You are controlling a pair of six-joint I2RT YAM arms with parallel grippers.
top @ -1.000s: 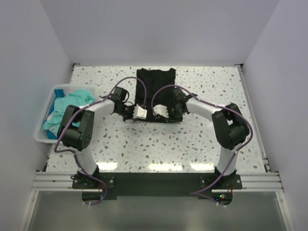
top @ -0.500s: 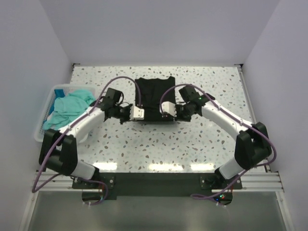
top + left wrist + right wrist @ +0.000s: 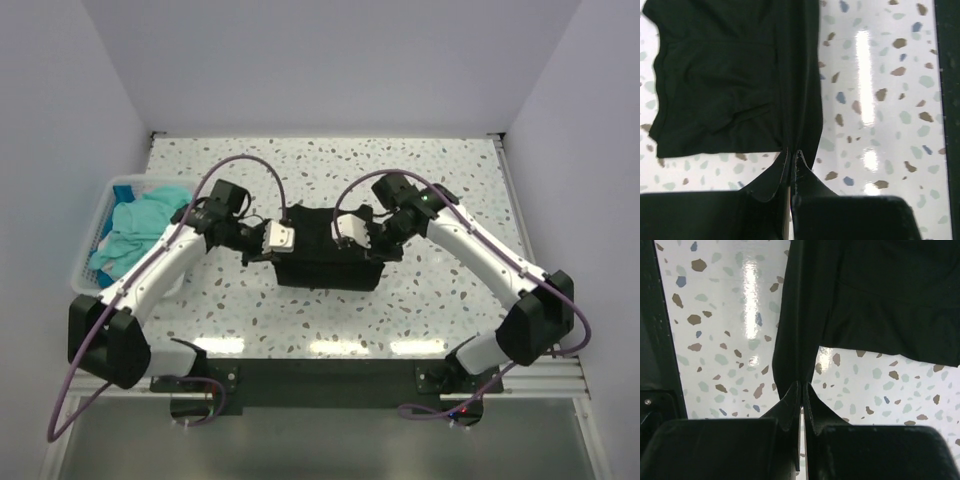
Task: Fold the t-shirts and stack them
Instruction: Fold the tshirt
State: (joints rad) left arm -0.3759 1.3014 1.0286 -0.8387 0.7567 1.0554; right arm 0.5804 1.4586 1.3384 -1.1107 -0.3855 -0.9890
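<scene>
Between the two sets of fingers, a black t-shirt [image 3: 328, 265] hangs stretched partly above the speckled tabletop [image 3: 450, 170], one side edge pinched by each arm.

In the left wrist view, the left fingers [image 3: 807, 182] are pressed together with almost no gap. A narrow ridge of black cloth is caught at their tips and runs straight away from them. Most of the shirt spreads beyond the tips and to one side, folded over on itself, with a hem showing along its far side. Bare tabletop shows on the other side of the ridge.

In the right wrist view, the right fingers [image 3: 785, 412] are likewise clamped shut on a band of the same black cloth that rises from their tips. The rest of the shirt lies beyond the tips and off to one side, and its far part rests on the tabletop.

Well outside the left fingers, away from the shirt, a white slatted basket [image 3: 85, 288] sits at the tabletop's edge, holding crumpled teal t-shirts [image 3: 140, 225]. Neither set of fingers touches them.
</scene>
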